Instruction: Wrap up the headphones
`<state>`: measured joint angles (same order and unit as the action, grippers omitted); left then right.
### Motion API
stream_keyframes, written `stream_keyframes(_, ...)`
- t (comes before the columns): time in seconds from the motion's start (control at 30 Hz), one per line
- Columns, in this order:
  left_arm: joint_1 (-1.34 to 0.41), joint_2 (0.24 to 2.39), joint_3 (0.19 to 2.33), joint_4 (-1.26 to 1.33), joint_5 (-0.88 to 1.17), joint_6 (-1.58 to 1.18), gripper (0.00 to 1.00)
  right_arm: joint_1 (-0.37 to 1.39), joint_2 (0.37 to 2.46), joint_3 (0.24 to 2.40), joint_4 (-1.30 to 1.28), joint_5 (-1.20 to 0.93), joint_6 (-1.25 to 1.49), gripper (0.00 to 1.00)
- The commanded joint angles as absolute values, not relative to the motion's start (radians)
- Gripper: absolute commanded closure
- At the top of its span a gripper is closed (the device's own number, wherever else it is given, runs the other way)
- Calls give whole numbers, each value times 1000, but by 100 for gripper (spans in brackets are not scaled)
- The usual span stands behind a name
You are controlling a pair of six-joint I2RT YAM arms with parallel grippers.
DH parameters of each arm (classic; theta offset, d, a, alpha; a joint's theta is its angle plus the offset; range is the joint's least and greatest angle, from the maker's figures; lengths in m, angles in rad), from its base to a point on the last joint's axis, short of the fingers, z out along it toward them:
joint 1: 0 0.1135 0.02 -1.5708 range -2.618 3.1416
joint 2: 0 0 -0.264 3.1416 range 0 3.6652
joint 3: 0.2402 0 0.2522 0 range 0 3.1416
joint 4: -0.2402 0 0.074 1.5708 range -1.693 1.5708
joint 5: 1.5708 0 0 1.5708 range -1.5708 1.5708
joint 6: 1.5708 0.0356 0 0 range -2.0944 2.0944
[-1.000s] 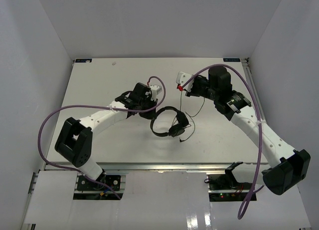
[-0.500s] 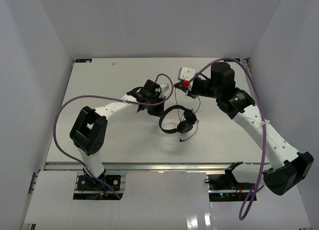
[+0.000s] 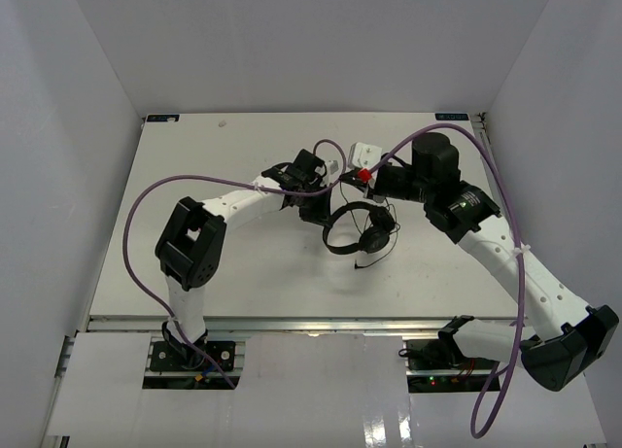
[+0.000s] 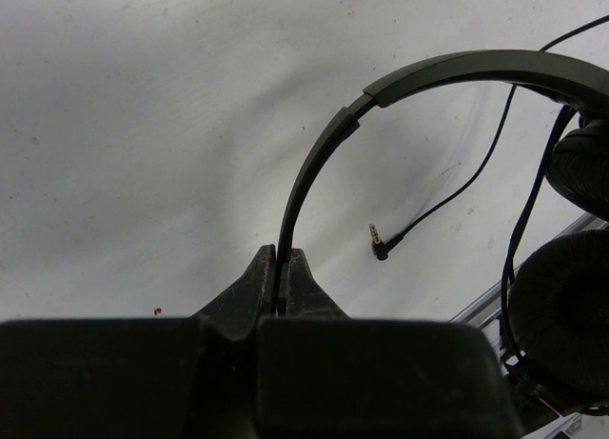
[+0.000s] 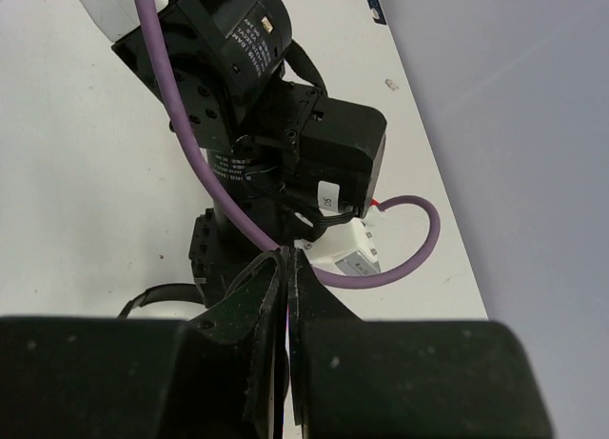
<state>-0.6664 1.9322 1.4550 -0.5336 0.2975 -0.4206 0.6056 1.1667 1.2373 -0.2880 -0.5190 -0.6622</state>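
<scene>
White table (image 3: 210, 293), faintly scuffed, a small smudge (image 3: 222, 123) near its far-left corner, black headphones (image 3: 373, 238) at its middle.

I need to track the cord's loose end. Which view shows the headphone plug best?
Left wrist: the plug stands sharp and unobstructed, gold tip visible. Top external shows it only as a tiny dark speck. Right wrist does not show it.

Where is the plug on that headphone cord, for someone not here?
On the white table, find the black headphones near its middle. Just toward the near edge from them is the plug: a tiny bent, metal-tipped cord end, unlike the thick purple cables.
</scene>
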Motion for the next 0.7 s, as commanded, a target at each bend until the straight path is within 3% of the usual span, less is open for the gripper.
stream_keyframes(0.0,-672,1918,1513,-561,338,-459,100,610,1155,1241,-272,-559,-663,92)
stream_keyframes(0.27,-676,1996,1608,-604,382,-477,100,617,1146,1243,-375,-687,-767,92)
stream_keyframes(0.5,-699,2038,1687,-673,341,-454,100,616,1158,1248,-229,-412,-704,92)
stream_keyframes(0.67,-709,1976,1593,-646,324,-420,100,595,1160,1247,-135,-224,-699,92)
